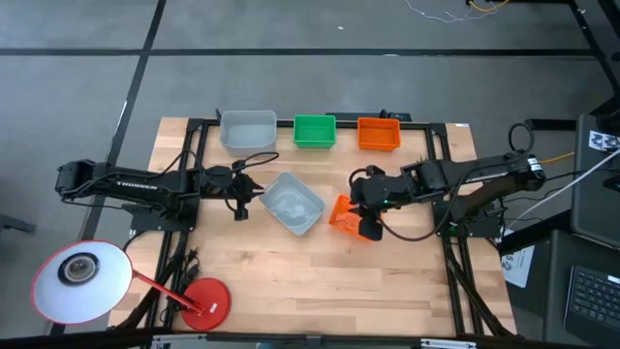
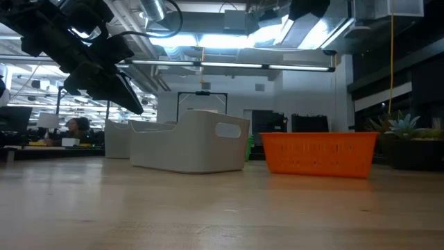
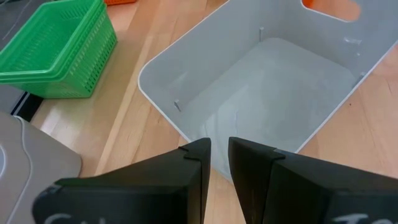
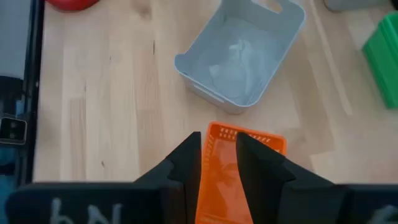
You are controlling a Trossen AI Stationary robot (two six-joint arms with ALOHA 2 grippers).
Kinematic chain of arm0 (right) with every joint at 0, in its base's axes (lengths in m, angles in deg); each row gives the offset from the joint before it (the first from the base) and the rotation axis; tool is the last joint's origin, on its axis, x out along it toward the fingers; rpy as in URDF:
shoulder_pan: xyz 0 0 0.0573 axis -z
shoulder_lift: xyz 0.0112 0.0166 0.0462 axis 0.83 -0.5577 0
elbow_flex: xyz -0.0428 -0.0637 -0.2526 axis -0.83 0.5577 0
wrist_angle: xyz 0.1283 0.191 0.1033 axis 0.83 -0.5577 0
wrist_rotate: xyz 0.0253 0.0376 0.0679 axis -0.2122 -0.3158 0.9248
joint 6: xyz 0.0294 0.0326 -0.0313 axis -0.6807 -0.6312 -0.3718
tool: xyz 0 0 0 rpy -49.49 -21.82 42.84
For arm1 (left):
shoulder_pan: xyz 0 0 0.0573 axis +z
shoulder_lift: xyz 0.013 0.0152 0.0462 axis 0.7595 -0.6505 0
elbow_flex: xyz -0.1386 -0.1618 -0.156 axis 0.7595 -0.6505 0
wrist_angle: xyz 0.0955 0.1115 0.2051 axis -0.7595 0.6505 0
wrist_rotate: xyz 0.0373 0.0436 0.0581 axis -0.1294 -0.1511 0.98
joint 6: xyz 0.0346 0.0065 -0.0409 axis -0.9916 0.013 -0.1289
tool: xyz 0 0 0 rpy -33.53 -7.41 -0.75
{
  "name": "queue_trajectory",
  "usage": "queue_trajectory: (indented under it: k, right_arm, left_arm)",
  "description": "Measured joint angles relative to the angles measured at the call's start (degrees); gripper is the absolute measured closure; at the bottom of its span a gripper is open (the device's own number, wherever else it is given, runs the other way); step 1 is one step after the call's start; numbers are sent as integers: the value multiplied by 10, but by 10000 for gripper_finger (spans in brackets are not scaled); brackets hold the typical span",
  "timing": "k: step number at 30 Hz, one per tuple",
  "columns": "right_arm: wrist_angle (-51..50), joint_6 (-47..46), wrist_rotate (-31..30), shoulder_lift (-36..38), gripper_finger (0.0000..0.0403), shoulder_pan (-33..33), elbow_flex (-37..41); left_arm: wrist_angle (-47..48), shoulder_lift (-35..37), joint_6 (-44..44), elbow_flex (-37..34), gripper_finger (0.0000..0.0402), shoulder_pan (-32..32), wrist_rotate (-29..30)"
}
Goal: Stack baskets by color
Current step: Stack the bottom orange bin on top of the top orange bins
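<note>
At the table's far edge stand a grey basket [image 1: 247, 128], a green basket [image 1: 315, 131] and an orange basket [image 1: 379, 133]. A second grey basket [image 1: 294, 204] stands mid-table, bottom down. Just to its right another orange basket [image 2: 319, 154] rests on its bottom. My right gripper [image 4: 217, 155] hangs above this orange basket [image 4: 245, 140], open by a narrow gap and touching nothing. My left gripper [image 3: 220, 152] hovers left of the mid-table grey basket [image 3: 267, 81]. Its fingers stand a narrow gap apart with nothing between them.
A red desk lamp with a white round shade sits at the near left corner. Cables and arm bases run along both sides. A potted plant [image 2: 406, 128] shows at the far right. Bare wood lies along the near edge.
</note>
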Motion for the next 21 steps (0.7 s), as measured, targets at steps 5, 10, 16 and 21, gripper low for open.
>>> queue_trajectory:
  k: [5, 10, 16, 21]
  right_arm:
    - [-4, 33, 0, -1, 302, 0, 1]
    - [28, 45, 0, -3, 302, -2, 48]
    - [117, 6, 0, -3, 302, 15, 163]
    - [159, -34, -13, -3, 302, 48, 257]
  left_arm:
    - [0, 0, 0, 0, 352, 0, 0]
    - [0, 0, 0, 0, 352, 0, 0]
    - [0, 0, 0, 0, 352, 0, 0]
    - [0, 0, 0, 0, 352, 0, 0]
